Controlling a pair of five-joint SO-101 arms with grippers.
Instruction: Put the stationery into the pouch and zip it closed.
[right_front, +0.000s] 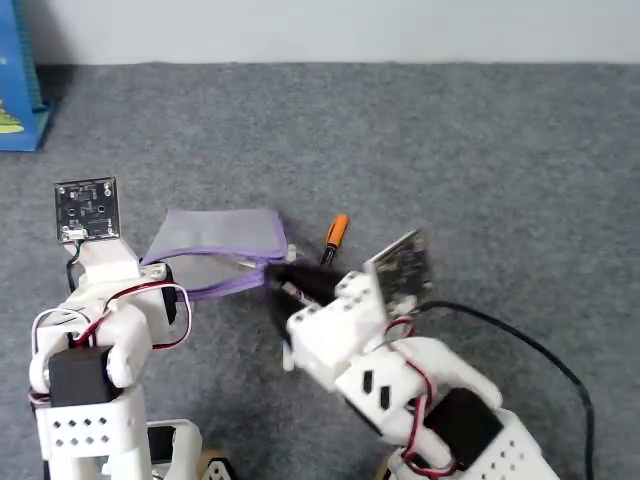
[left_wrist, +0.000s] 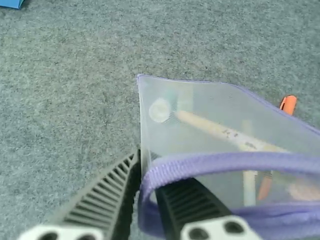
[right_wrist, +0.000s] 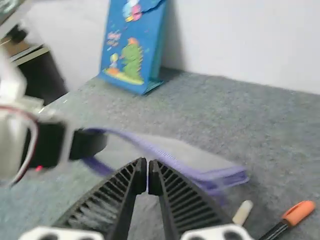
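Note:
The translucent pouch with a purple zip edge lies on the grey carpet between the two arms. My left gripper is shut on the purple edge at the pouch's left end, also seen from above as the left gripper. A pale pencil and an orange item show through the pouch wall. My right gripper is shut, its tips right at the pouch's zip edge; the right gripper sits at the pouch's right end. An orange-capped pen lies outside on the carpet, just right of the pouch.
A blue printed bag leans against the wall at the far left. A long white stick lies beside the orange-capped pen. Open carpet stretches to the right and toward the back wall.

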